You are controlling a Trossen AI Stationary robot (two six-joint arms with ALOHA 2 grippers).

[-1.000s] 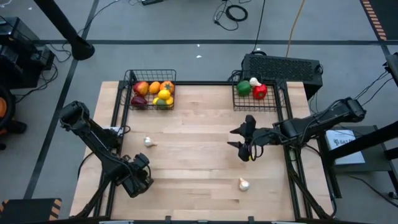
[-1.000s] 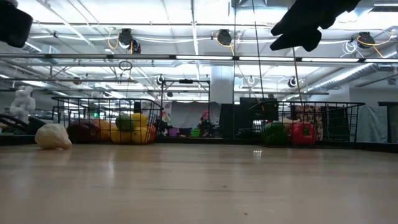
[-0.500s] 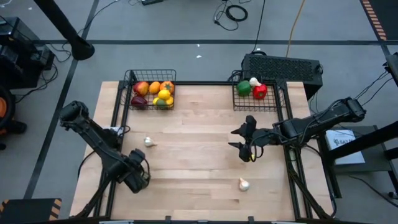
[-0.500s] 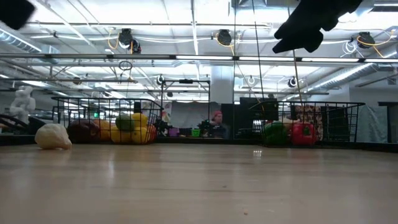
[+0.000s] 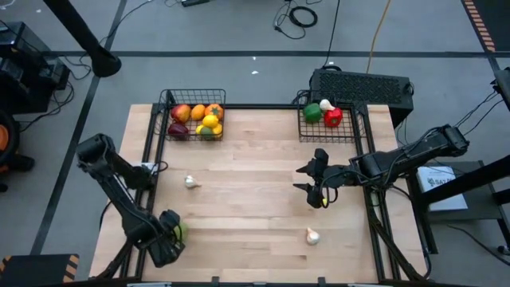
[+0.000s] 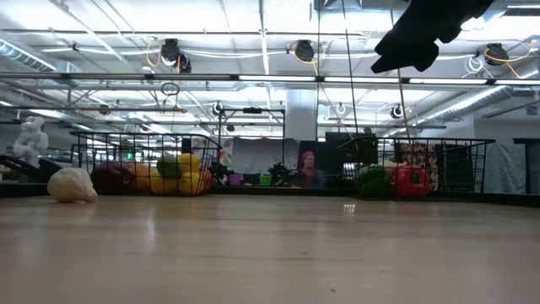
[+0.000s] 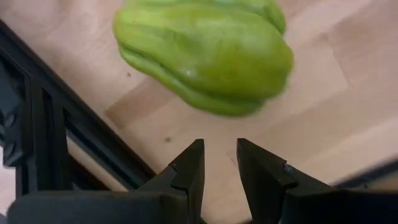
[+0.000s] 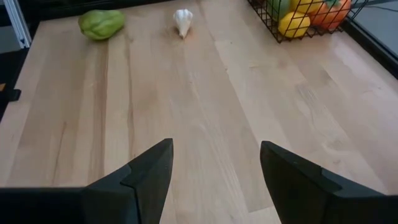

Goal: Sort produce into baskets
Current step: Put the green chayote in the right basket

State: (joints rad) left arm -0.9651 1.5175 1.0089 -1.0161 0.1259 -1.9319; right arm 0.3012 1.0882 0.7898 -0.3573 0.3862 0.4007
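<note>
Retreating left gripper, green piece uncovered

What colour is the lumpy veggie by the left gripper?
Green. The lumpy veggie shows best in the left wrist view.

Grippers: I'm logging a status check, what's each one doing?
Left gripper: nearly closed, empty, by the green vegetable.
Right gripper: open, empty.

The middle of the table lies bare between one garlic bulb and another garlic bulb. A green vegetable sits just beyond the left gripper, near the table's black frame.
</note>
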